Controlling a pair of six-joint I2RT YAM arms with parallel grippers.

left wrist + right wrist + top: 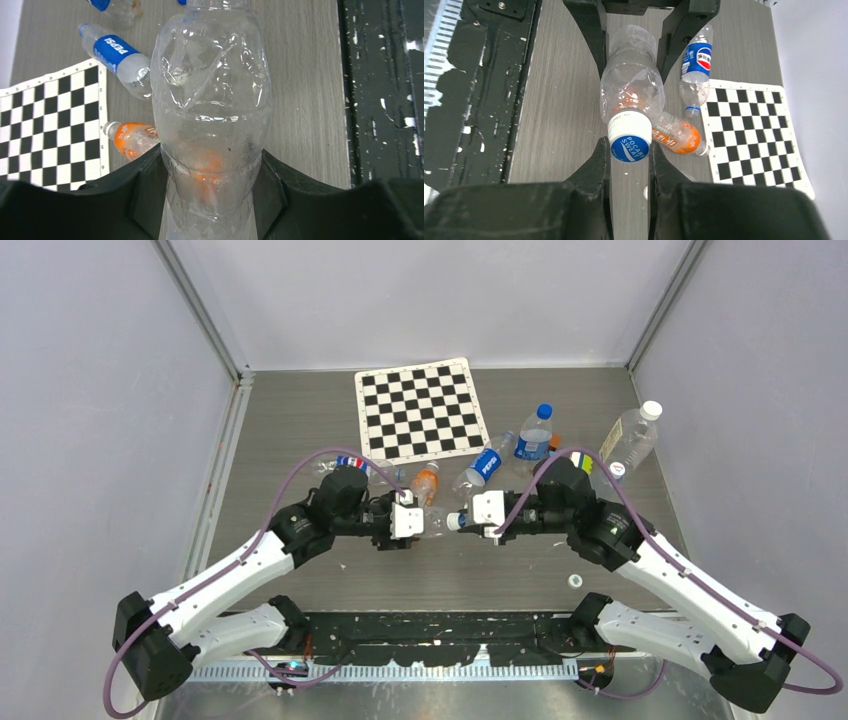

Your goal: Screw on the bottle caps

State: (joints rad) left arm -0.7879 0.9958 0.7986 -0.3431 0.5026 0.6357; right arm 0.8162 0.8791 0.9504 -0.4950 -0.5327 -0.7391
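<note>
the blue-and-white cap [629, 142] sits on the neck of the clear bottle [631, 82], pinched tight by the right gripper [629, 150], while the left gripper [212, 192] clamps the bottle's body, held sideways over the grey table [300, 420].

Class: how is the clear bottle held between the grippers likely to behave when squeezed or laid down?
The clear bottle looks empty, so probably light. Its creased, dented wall suggests it buckles under a squeeze. Round-bodied, it would likely roll if laid down.
</note>
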